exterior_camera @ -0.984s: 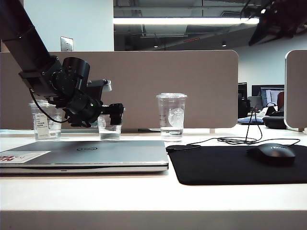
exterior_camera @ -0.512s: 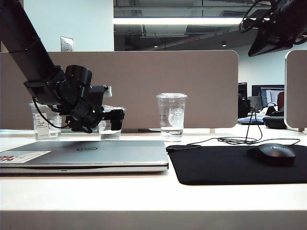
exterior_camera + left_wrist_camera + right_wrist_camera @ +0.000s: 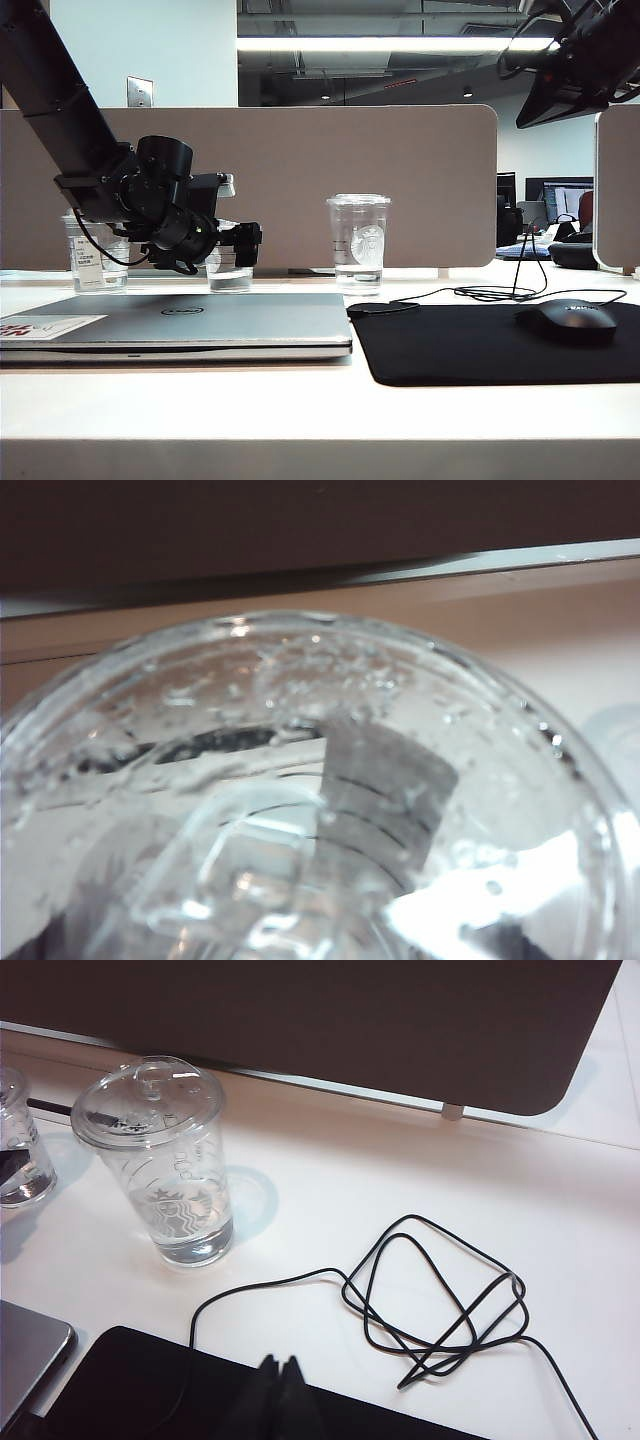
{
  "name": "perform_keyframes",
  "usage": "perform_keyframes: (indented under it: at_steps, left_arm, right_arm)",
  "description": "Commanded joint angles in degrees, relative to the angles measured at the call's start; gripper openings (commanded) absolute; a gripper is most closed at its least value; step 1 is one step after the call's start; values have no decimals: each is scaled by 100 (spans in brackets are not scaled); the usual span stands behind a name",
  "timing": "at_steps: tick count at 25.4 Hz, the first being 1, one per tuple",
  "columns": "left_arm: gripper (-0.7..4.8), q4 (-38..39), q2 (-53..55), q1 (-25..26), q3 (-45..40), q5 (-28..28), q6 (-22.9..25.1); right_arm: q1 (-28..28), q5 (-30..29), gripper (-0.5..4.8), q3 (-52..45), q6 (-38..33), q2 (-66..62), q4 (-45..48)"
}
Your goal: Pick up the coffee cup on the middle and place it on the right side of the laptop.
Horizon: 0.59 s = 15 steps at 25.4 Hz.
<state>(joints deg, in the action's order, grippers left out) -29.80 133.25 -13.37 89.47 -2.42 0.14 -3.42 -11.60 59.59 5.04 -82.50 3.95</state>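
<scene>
1. The left gripper [image 3: 243,243] sits at the coffee cup [image 3: 231,262], reaching in from the cup's 9 o'clock in the exterior view. Its jaws stand wide; the frames do not show whether the fingers touch the cup wall.
2. The coffee cup stands upright on the table [image 3: 300,410], behind the laptop [image 3: 180,325], between the labelled cup [image 3: 92,262] at its 9 o'clock and the taller logo cup [image 3: 358,240] at its 3 o'clock.
3. In the left wrist view the cup's clear lid [image 3: 300,810] fills the frame, with thin dark lines visible through it.
4. The laptop lies closed and flat, a black mouse pad [image 3: 490,340] just beside it at 3 o'clock, carrying a mouse [image 3: 566,320].
5. The right gripper [image 3: 280,1380] hangs high over the pad edge, fingertips together, holding nothing. A looped black cable [image 3: 440,1310] lies nearby.
</scene>
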Motion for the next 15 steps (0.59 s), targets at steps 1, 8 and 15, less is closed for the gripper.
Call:
perform_keyframes:
  at_steps: [1, 8, 15]
  left_arm:
    - [420, -74, -31, 2, 37, -39, -17]
    - [344, -74, -39, 0, 37, -240, -17]
    - [326, -15, -136, 0, 37, -299, -17]
  right_arm:
    - [-7, 7, -5, 33, 20, 22, 101]
    - [-7, 7, -5, 33, 20, 22, 101]
    - [-7, 7, -5, 33, 28, 22, 98]
